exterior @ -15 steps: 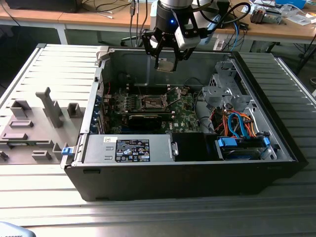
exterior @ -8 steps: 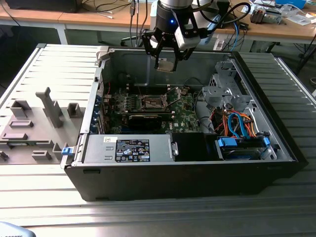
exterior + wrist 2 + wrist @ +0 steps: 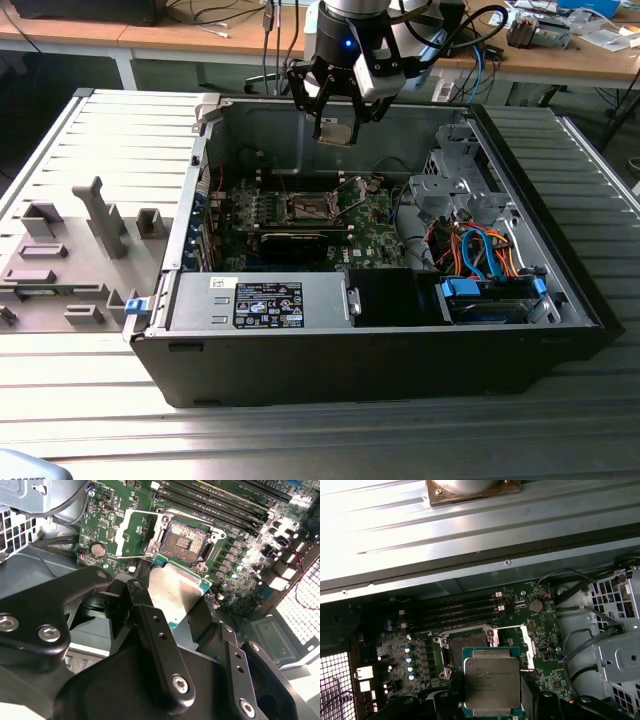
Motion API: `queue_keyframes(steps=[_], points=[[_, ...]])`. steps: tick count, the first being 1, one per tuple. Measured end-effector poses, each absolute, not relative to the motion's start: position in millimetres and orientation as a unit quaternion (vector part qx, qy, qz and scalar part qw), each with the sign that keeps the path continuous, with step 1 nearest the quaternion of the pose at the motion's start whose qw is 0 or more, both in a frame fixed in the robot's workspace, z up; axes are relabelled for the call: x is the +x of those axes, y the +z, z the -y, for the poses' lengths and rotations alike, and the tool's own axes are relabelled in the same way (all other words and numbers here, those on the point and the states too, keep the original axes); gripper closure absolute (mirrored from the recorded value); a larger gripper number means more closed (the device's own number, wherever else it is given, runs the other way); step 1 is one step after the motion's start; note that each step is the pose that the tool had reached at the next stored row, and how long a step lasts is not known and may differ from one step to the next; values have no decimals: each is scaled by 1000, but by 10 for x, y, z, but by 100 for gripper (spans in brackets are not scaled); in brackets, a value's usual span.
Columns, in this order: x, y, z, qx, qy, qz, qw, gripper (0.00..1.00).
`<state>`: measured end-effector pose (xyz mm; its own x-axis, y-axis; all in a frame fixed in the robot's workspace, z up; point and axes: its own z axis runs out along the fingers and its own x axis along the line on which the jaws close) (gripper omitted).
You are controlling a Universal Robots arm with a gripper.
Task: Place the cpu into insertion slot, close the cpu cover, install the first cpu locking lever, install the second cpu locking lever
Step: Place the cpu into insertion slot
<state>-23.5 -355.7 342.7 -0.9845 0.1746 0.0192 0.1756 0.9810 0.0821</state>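
Note:
My gripper (image 3: pixel 335 122) hangs over the open computer case, shut on the cpu (image 3: pixel 335 132), a flat square chip with a silver-grey top. In both wrist views the cpu (image 3: pixel 175 591) (image 3: pixel 491 681) sits between the black fingers (image 3: pixel 150 625), held above the green motherboard and apart from it. The insertion slot (image 3: pixel 185 541) (image 3: pixel 467 642) (image 3: pixel 306 207) lies bare below, dark in the centre with a silver rim. Beside it the cpu cover (image 3: pixel 131 532) (image 3: pixel 527 647) is swung open on its hinge.
The case's metal walls (image 3: pixel 270 130) ring the board. A power supply (image 3: pixel 265 303) fills the near side and a drive cage with coloured cables (image 3: pixel 480 255) the exterior view's right. Long memory slots (image 3: pixel 455 612) run beside the socket. A grey fixture plate (image 3: pixel 90 235) lies outside the case, to the left.

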Motion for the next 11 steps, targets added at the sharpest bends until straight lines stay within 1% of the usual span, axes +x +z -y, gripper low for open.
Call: queue_keyframes(steps=[11], points=[[-235,3427,3557,-92,-42,995,6,45]])
